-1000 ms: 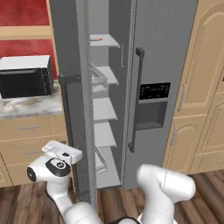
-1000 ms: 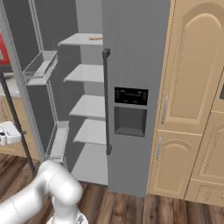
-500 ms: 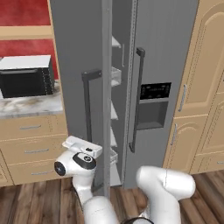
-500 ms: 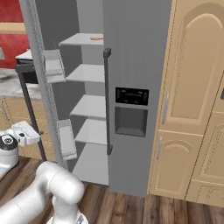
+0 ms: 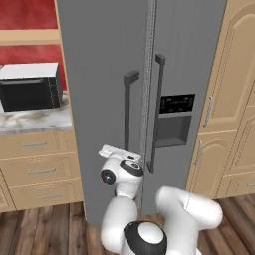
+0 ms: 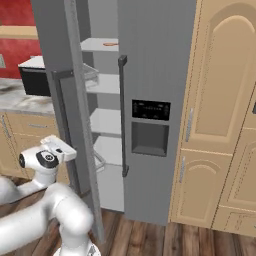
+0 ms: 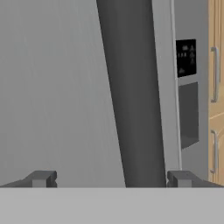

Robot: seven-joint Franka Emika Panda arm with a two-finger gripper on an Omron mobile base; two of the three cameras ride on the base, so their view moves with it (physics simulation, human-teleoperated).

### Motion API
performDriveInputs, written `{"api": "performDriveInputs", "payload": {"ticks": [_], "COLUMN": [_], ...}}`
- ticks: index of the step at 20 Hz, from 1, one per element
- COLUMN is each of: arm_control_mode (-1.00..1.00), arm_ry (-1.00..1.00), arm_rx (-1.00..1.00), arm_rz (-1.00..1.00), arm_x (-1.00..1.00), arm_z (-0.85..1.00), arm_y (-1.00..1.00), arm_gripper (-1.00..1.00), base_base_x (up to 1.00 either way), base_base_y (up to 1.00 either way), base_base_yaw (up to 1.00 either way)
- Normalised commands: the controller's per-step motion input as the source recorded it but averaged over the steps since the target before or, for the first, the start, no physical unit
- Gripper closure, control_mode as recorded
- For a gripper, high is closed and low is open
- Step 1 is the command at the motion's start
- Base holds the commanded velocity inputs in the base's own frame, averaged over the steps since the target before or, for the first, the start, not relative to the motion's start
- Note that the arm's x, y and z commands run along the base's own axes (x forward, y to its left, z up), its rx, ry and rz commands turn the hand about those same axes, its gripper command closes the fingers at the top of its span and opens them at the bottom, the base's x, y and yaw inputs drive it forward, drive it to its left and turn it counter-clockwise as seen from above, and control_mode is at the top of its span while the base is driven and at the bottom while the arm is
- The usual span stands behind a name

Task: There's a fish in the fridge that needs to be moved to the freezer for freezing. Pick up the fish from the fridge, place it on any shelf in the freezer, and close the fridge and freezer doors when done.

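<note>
The plain fridge door stands almost shut in the left base view. In the right base view this door is still ajar, and pale shelves show in the gap. My gripper is open, low against the door's grey outer face, with the door's handle between its fingers. The hand sits at the door's dark handle. The freezer door with its black dispenser panel is shut. The fish is visible in the right base view.
A flat orange-pink piece lies on the top shelf. A black microwave stands on the marble counter to the left, over tan drawers. Tall tan cabinets flank the appliance on the right. Wooden floor lies below.
The fridge door has swung from wide open to almost shut. My hand has followed it rightward against its outer face. The shelves have dropped out of the left base view.
</note>
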Motion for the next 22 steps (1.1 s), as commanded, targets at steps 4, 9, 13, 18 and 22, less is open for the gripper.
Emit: {"api": "performDriveInputs", "payload": {"ticks": [4, 9, 13, 18, 22], "arm_control_mode": [-1.00, -1.00, -1.00, -1.00, -1.00], "arm_ry": [0.00, 0.00, 0.00, 0.00, 0.00], "arm_rx": [0.02, 0.01, 0.01, 0.03, 0.01], "arm_rz": [0.04, 0.05, 0.07, 0.08, 0.07], "arm_x": [0.68, 0.71, 0.68, 0.61, 0.64], "arm_z": [0.00, 0.00, 0.00, 0.00, 0.00], "arm_y": [-0.62, -0.51, -0.41, -0.35, -0.24], "arm_gripper": [-1.00, -1.00, -1.00, -1.00, -1.00], "base_base_x": [0.00, 0.00, 0.00, 0.00, 0.00], "base_base_y": [0.00, 0.00, 0.00, 0.00, 0.00], "base_base_yaw": [0.00, 0.00, 0.00, 0.00, 0.00]}}
